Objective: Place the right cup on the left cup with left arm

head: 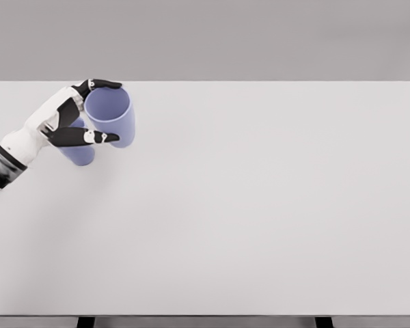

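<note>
My left hand [96,109] reaches in from the left edge and is shut on a lilac cup [113,113], thumb below and fingers [99,84] over the rim. That cup is tilted, its open mouth facing me. A second lilac cup [77,152] sits just below and behind the hand, mostly hidden by the palm and the thumb [82,137]. The held cup sits up and to the right of it, close against it; whether they touch I cannot tell. The right arm does not show.
The white table [260,205] fills the view, with its front edge along the bottom and its far edge near the top. A plain grey wall stands behind it.
</note>
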Available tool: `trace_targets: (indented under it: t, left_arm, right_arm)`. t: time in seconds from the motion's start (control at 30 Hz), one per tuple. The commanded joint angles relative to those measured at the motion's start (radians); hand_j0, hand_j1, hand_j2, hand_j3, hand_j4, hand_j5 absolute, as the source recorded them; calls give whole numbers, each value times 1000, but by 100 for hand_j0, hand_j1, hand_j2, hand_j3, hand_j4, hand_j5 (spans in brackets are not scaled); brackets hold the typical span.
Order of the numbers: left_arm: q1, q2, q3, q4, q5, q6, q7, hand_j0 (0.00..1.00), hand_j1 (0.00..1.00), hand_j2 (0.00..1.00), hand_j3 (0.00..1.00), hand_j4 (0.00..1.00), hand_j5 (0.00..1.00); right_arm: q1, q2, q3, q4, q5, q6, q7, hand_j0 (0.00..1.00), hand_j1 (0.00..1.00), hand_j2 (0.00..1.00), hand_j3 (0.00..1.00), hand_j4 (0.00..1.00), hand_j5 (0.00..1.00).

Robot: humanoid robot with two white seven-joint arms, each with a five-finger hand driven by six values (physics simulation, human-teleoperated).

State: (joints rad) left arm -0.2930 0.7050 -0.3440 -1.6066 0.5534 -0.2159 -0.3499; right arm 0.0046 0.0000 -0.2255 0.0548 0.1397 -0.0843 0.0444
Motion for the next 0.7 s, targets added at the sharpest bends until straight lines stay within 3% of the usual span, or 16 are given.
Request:
trace_targets:
  t: [0.0, 0.2, 0.67]
  left_arm:
    - [-3, 17, 11, 4, 31, 3, 0, 73, 73, 73, 73, 73, 73]
    - [-5, 25, 59, 14, 36, 21, 0, 74, 74, 74, 74, 74, 74]
    - [-61, 59, 60, 140, 53, 20, -3, 74, 74, 74, 74, 74, 74]
  right_arm:
    - [0, 0, 0, 0, 0, 0, 0, 100, 100, 100, 100, 100, 100]
    - [0, 0, -2, 0, 0, 0, 0, 100, 100, 100, 100, 100, 100]
    - [0, 0, 0, 0, 0, 0, 0, 100, 100, 100, 100, 100, 100]
